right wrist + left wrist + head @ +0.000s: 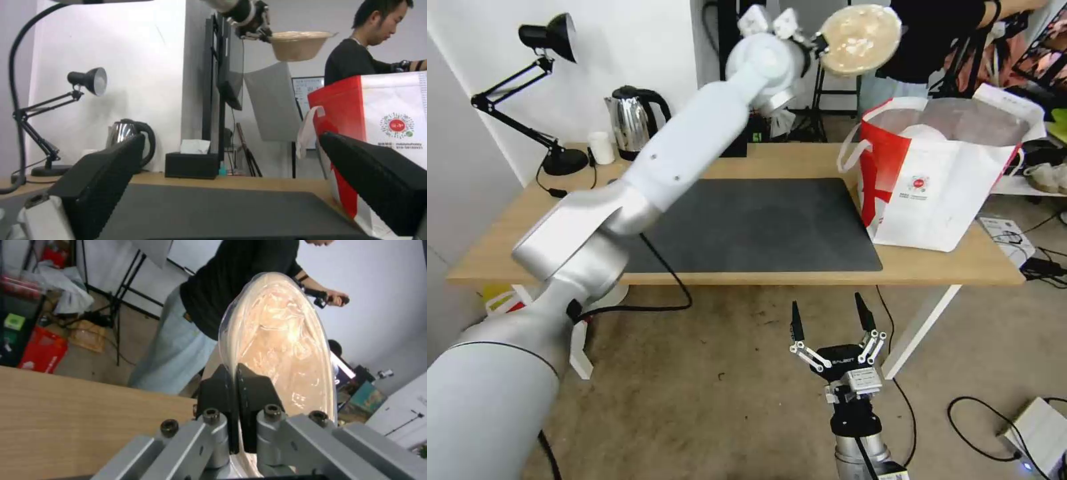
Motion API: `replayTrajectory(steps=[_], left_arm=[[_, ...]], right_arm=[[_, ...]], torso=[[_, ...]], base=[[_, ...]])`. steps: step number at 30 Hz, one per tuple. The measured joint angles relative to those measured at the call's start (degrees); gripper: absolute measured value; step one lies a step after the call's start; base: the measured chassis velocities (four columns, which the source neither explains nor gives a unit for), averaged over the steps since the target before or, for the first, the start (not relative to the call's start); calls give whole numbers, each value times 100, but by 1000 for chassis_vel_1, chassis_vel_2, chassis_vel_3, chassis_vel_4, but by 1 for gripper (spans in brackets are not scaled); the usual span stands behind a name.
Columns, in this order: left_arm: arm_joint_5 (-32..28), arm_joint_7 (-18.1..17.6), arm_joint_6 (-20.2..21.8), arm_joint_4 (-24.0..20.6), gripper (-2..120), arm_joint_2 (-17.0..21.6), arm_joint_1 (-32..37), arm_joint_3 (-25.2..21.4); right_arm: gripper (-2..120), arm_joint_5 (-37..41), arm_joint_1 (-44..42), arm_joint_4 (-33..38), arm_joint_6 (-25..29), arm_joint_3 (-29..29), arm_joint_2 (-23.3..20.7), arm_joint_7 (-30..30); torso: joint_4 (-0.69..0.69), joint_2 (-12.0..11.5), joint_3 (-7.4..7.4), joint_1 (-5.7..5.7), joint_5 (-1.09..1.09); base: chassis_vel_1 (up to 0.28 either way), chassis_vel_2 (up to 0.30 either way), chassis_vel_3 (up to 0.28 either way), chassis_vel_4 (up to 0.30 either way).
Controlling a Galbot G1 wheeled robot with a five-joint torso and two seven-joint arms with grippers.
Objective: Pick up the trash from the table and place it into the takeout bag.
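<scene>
- The takeout bag (pixel 940 193) stands open at the right end of the table (pixel 800 160), right of centre in the head view.
- The bowl (pixel 859 39) hangs at the top edge, up and left of the bag's mouth, well above it.
- The left gripper (pixel 817 45) pinches its rim; nothing blocks the drop.
- The right gripper (pixel 831 321) idles low, fingers spread.

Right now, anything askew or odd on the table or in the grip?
One thing: the left gripper pinches the beige pulp bowl by its rim alone, held high in the air beside the open white-and-red takeout bag. The bag leans slightly, mouth open. No spill on the dark grey mat. The right gripper waits open below the table edge.
</scene>
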Motion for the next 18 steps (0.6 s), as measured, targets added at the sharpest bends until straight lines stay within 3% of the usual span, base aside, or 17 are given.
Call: replayTrajectory(steps=[6, 17, 18], left_arm=[[26, 321, -86, 437, 0, -150, -150, 307], [-88, 1001, -233, 513, 0, -136, -127, 639], [-115, 1187, -262, 543, 0, -131, -110, 714]], right_arm=[[100, 1, 0, 0, 0, 0, 0, 0], [100, 0, 0, 0, 0, 0, 0, 0], [100, 0, 0, 0, 0, 0, 0, 0]], torso=[[1, 0, 0, 0, 0], [1, 0, 0, 0, 0], [1, 0, 0, 0, 0]], base=[[0, 0, 0, 0], [0, 0, 0, 0], [0, 0, 0, 0]])
